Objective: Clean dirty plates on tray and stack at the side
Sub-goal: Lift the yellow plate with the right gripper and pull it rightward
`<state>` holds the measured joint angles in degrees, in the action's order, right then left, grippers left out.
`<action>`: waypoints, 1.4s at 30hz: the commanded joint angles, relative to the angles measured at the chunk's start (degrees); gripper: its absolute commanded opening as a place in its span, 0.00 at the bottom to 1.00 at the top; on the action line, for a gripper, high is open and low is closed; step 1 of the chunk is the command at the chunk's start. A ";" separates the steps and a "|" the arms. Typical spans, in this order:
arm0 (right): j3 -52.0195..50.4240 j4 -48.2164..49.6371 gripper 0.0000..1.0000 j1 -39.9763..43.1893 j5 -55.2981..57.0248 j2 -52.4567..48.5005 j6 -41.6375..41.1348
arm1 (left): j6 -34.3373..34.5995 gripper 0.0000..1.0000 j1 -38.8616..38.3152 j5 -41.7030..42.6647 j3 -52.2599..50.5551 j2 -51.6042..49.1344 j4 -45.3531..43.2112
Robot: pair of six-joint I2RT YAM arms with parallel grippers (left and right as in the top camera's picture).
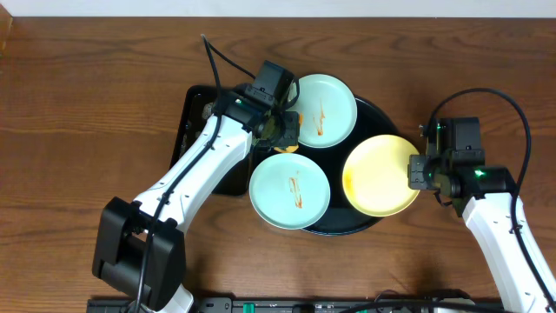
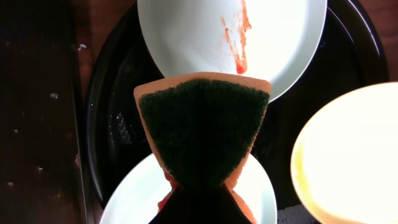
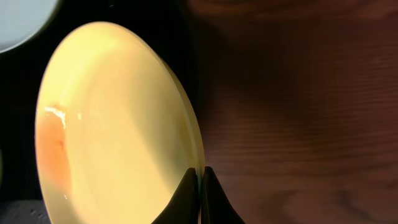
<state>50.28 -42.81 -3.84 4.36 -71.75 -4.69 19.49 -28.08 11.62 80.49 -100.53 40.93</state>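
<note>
Wooden table | left claw over tray, clamping sponge | right claw pinching yellow plate at rim

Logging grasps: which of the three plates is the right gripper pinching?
The pale yellow plate: the right gripper clamps its rim, right side of the tray. Both mint-blue plates lie ungripped, sauce-streaked; the left gripper holds a sponge between them.

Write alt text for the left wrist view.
The left gripper holds an orange sponge with a dark green scouring face over a round black tray, between two pale mint plates; the far plate has an orange-red smear. A pale yellow plate shows at right.
</note>
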 commanded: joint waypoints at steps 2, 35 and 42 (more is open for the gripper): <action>2.14 0.09 0.01 -0.39 5.64 0.66 2.21 | -0.35 0.07 0.09 -0.55 0.42 -0.02 0.22; 11.10 0.20 0.20 -4.83 10.45 0.81 -2.45 | -0.37 0.07 0.09 -0.55 0.42 -0.02 1.11; 10.78 -2.91 0.99 6.75 -5.70 0.79 -2.99 | -0.37 0.07 0.09 -0.55 0.42 -0.02 1.46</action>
<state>60.27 -44.73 -0.34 8.29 -71.55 -6.22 19.46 -28.08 11.62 80.49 -100.53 42.19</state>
